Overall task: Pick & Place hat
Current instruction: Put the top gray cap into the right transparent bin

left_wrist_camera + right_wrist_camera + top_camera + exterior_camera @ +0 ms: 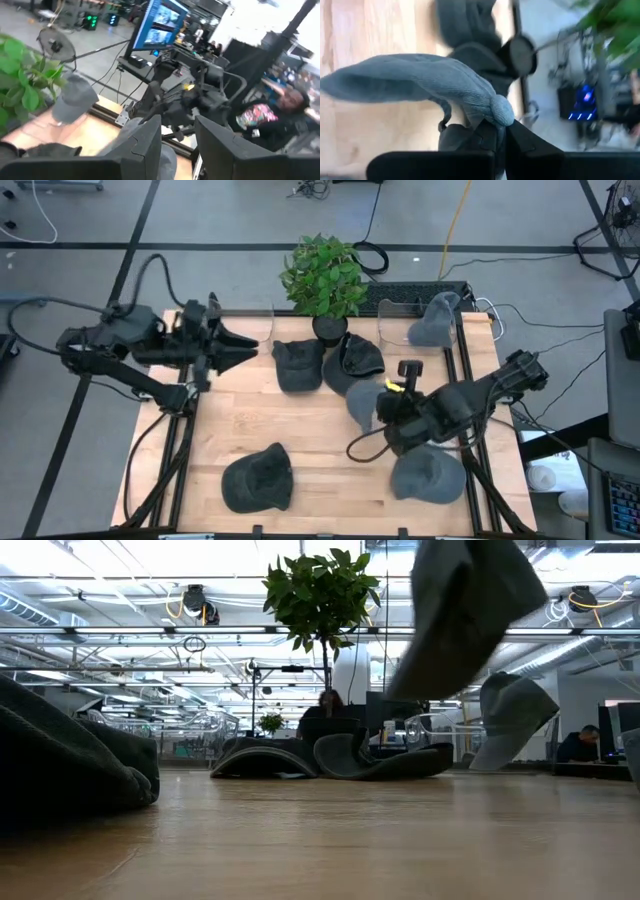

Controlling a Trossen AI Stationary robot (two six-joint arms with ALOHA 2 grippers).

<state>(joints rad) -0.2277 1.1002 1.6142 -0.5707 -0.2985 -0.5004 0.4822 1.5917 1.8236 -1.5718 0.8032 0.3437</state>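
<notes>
Table (310, 430): potted plant (324, 280) at back edge, mid. R gripper (385, 408) right of plant & nearer front, pinched shut on grey hat (364, 402), lifted clear. L gripper (238, 346) left of plant, part open, empty.

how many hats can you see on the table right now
6. One on the clear stand at the back right, two beside the plant pot, one at the front left, one at the front right, and one gripped by the right gripper. None seems hidden.
</notes>
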